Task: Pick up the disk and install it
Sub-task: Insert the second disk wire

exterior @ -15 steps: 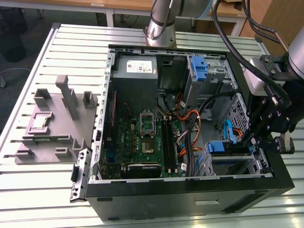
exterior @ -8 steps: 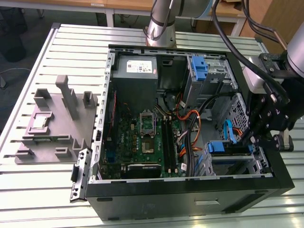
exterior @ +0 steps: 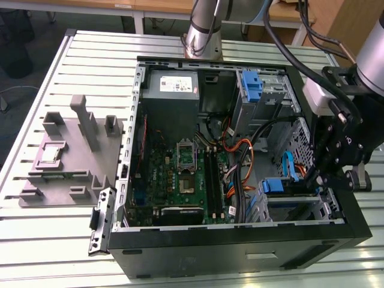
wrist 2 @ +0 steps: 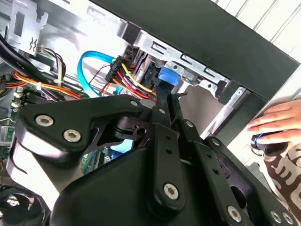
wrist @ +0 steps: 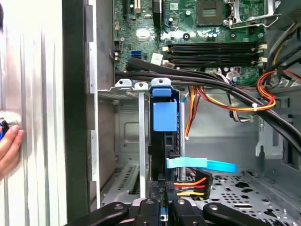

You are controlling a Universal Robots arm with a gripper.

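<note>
Tool [wrist: 162, 207] at the end of the disk [wrist: 164, 141] standing edge-on in the drive bay [wrist: 127, 89]; best kept square, pressing evenly, clear of cables [wrist: 225, 101].

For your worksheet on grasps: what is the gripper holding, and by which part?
Cannot be told. The gripper sits at the disk standing in its bay, but its fingertips are hidden.

disk [wrist: 164, 123] with blue rails stands edge-on in its bay, gripper [wrist: 162, 207] at its cabled end; a hand [wrist: 8, 146] outside the case [wrist: 75, 117].
</note>
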